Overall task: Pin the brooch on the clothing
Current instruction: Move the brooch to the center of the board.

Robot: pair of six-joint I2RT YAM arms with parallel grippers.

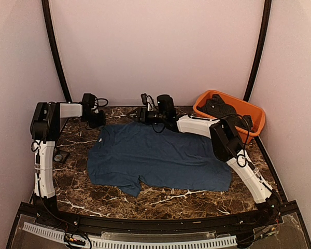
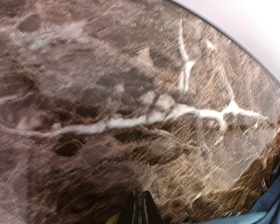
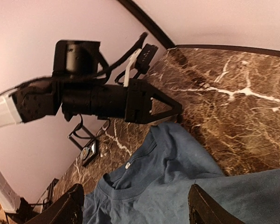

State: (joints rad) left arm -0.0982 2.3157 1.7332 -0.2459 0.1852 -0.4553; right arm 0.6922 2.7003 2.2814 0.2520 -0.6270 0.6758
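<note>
Clothing (image 1: 160,158): navy T-shirt spread flat mid-surface; soft, limp and light, likely to bunch or slide. Best pinched at a fold near the collar.
Brooch: cannot be made out.
Right tool (image 3: 135,196): wide, empty, over the collar.
Left tool (image 2: 140,211): closed tight, nothing seen in it, beside a sleeve.
Surface (image 1: 171,199): smooth marble.

My top camera looked down from above and behind my bases, far enough back to take in the whole marbled surface (image 1: 160,199) and the clothing (image 1: 160,155). My left wrist camera faced down, very close to bare marble, catching a blue fabric edge at lower right. My right wrist camera looked low across the collar toward my left gripper (image 3: 176,110). All three views shared that end of the clothing.
</note>
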